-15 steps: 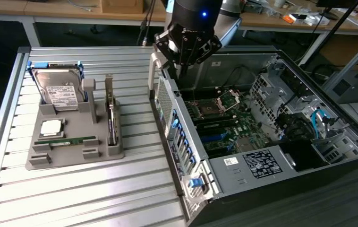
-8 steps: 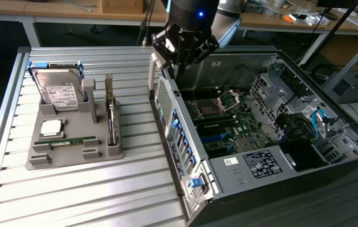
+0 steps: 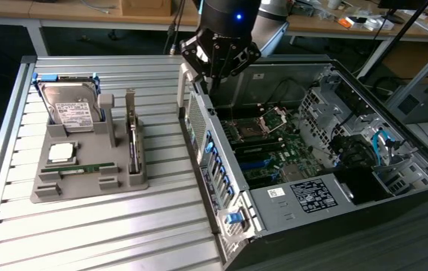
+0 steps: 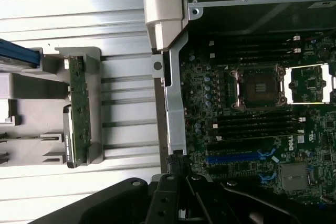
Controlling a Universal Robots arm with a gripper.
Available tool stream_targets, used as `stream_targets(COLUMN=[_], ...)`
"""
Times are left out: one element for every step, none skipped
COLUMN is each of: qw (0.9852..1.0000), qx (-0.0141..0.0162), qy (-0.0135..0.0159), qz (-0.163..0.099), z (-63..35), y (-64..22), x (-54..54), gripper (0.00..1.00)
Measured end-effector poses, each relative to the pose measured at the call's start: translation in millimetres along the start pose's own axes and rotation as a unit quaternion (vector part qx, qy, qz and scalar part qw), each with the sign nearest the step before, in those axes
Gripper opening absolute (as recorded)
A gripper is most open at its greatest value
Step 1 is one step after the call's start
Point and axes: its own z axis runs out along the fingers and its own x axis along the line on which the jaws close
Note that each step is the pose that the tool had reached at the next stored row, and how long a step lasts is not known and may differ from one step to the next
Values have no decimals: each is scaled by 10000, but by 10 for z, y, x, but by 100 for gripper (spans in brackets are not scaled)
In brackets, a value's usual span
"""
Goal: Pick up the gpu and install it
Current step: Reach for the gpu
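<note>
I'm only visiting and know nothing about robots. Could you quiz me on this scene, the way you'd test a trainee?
1. True or false: the gpu already sits inside the case.
2. Pick one. The hand is: A) shut on the gpu; B) shut and empty; C) wide open.
3. Fill the gap: the hard drive stands in the grey ____ beside the case.

Key
1. False: it stands on edge outside the case.
2. B
3. holder
</note>
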Motion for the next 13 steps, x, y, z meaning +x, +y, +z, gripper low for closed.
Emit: stream_targets(qw=[10000, 10000, 10000, 10000, 10000, 10000, 10000, 10000, 10000, 10000, 10000, 10000, 10000], qx=[0, 0, 0, 0, 0, 0, 0, 0, 0, 0, 0, 0, 0], qy=[0, 0, 0, 0, 0, 0, 0, 0, 0, 0, 0, 0, 0], qz=[0, 0, 0, 0, 0, 0, 0, 0, 0, 0, 1, 0, 0], z=[0, 0, 1, 2, 2, 2, 2, 2, 2, 2, 3, 2, 2], y=[0, 0, -2, -3, -3, -3, -4, -4, -4, -4, -4, -4, -5], x=[2, 4, 21, 42, 43, 45, 47, 48, 49, 51, 54, 56, 59], gripper=[10, 10, 10, 10, 10, 10, 10, 10, 10, 10, 10, 10, 10])
